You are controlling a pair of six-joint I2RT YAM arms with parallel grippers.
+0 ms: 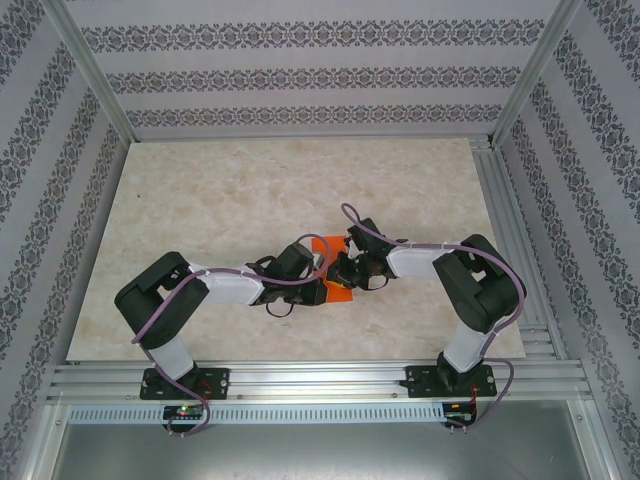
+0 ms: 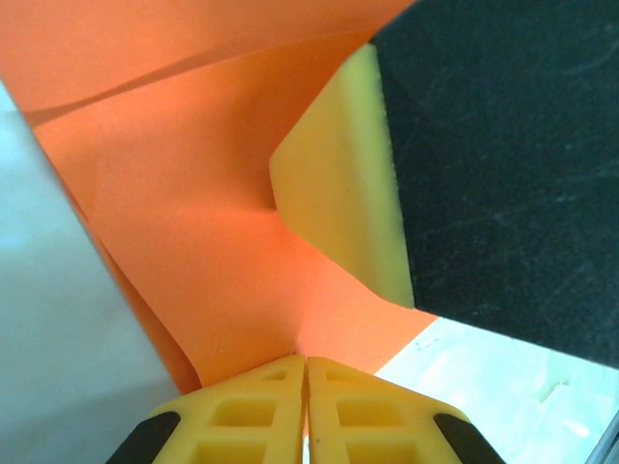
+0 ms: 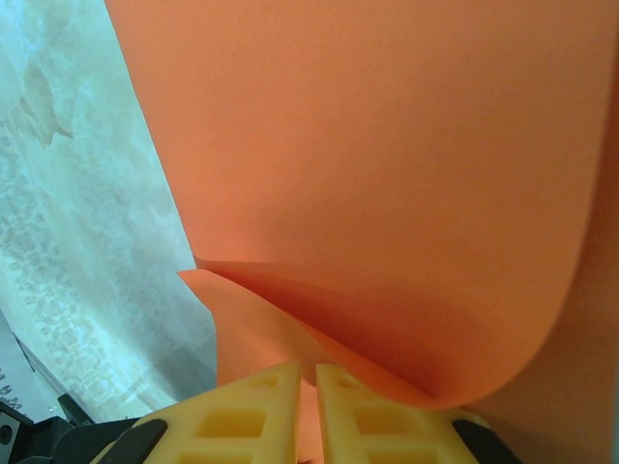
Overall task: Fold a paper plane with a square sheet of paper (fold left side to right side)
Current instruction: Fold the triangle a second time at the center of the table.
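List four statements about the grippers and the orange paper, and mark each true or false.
1. The left gripper is shut on the orange paper. True.
2. The right gripper hangs open, clear of the paper. False: it pinches the paper too.
3. The paper lies flat. False: it bends in a curve.
4. The table has a pale marbled top. True.

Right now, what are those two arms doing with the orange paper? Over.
Left tool pinched shut on the square sheet of paper. Right tool clamped on it too. Sheet curled over, part-folded. Nothing seen in the way.
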